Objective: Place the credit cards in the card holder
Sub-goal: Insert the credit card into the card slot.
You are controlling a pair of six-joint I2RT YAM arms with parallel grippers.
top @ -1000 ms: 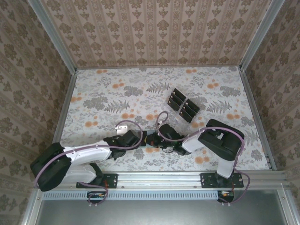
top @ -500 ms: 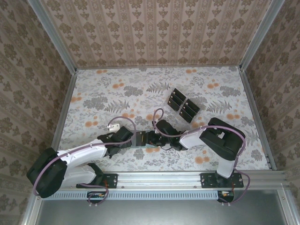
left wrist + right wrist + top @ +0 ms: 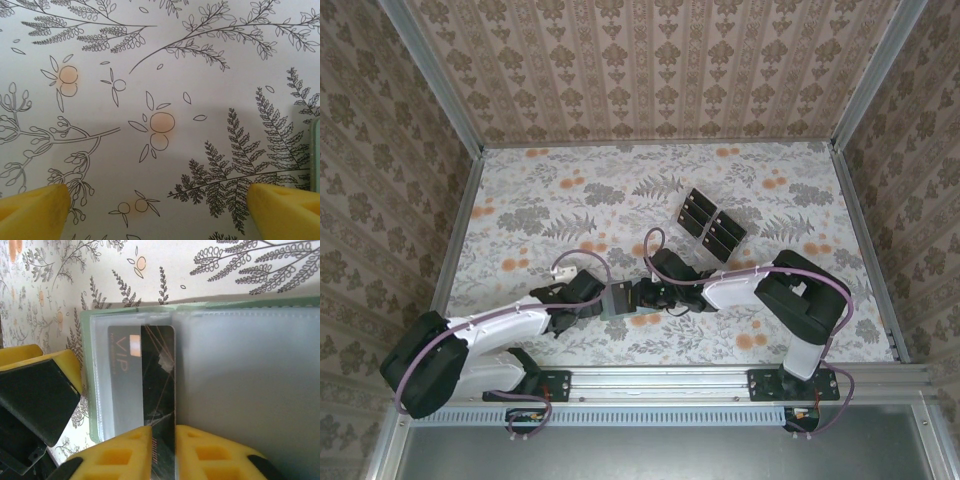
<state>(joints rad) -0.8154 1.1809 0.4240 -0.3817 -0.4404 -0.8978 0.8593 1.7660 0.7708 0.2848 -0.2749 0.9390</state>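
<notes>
The sage-green card holder [image 3: 250,380] lies open on the patterned table, its clear sleeves facing up. One black credit card [image 3: 157,370] marked VIP sits half inside the left sleeve. My right gripper [image 3: 163,455] is over the card's near end, its yellow fingers a narrow gap apart, with the card's bare face showing between them. From above, the holder [image 3: 618,298] lies between my left gripper [image 3: 594,297] and right gripper [image 3: 642,296]. The left gripper [image 3: 160,212] is wide open over bare table, and the holder's edge [image 3: 315,155] is at its right.
Several more black cards lie in a clear tray [image 3: 710,225] behind and to the right of the grippers. A left-gripper finger [image 3: 40,390] stands close to the holder's left edge. Patterned walls close in the table on three sides.
The left gripper has shifted a little to the left. The right gripper has hardly moved, and the holder still shows between the two grippers.
</notes>
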